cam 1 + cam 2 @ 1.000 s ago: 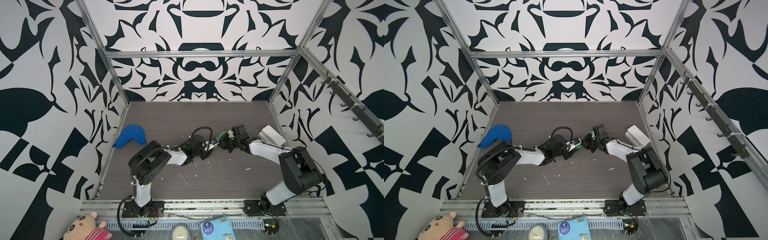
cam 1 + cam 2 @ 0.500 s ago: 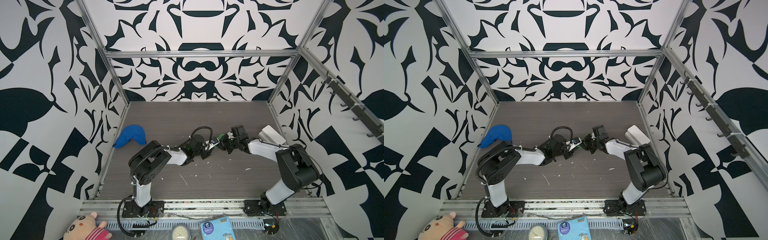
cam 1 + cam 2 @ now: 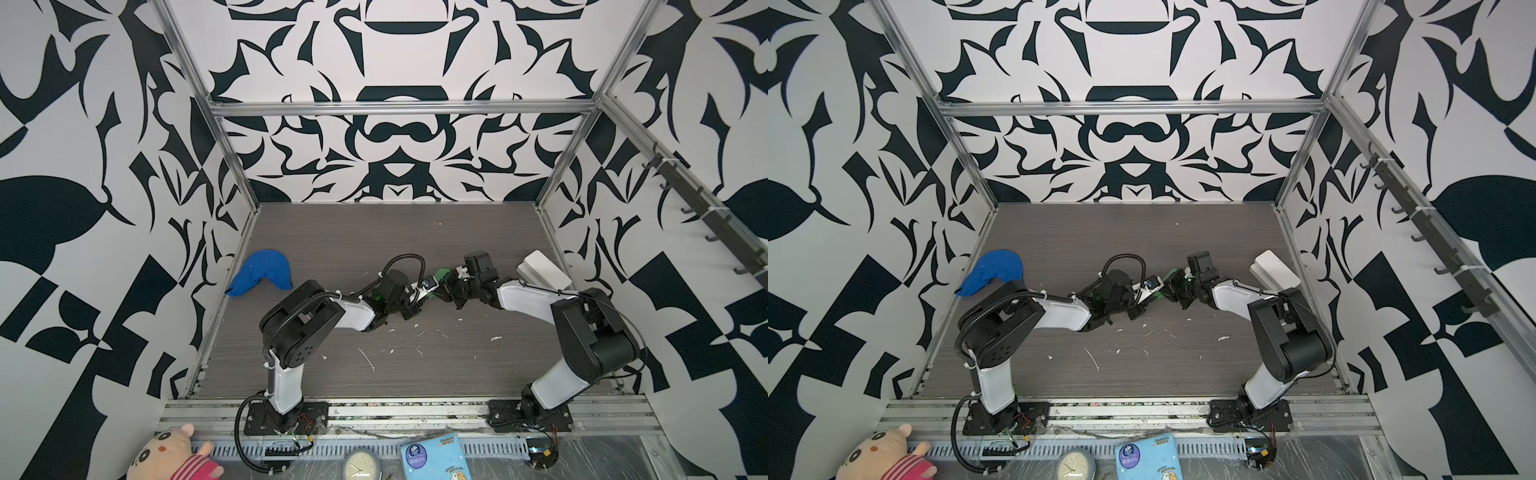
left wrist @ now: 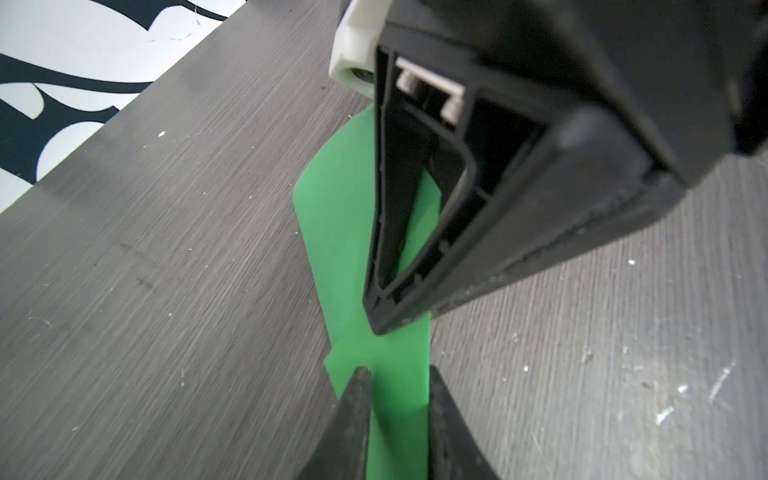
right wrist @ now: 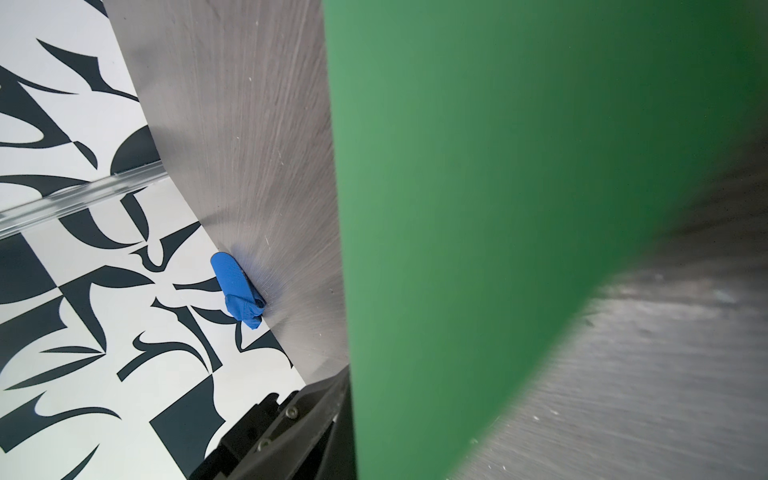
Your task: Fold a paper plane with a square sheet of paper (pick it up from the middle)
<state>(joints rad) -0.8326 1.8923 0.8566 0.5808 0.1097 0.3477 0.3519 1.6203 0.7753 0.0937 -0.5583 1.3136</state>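
Both arms reach low over the grey wood-grain table (image 3: 374, 232), the left arm (image 3: 353, 316) and the right arm (image 3: 523, 295) meeting at its middle. There the right gripper (image 4: 380, 326) is pinched tight on the paper plane (image 4: 340, 232), a narrow, creased strip of smooth bright green paper. The left gripper (image 4: 397, 374) has its black fingers slightly apart, astride the strip's end.

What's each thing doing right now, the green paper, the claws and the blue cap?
paper: folded narrow, pinched by the right gripper.
left gripper: open, fingers either side of the paper.
right gripper: shut on the paper.
cap: crumpled, lying on the table by the wall.
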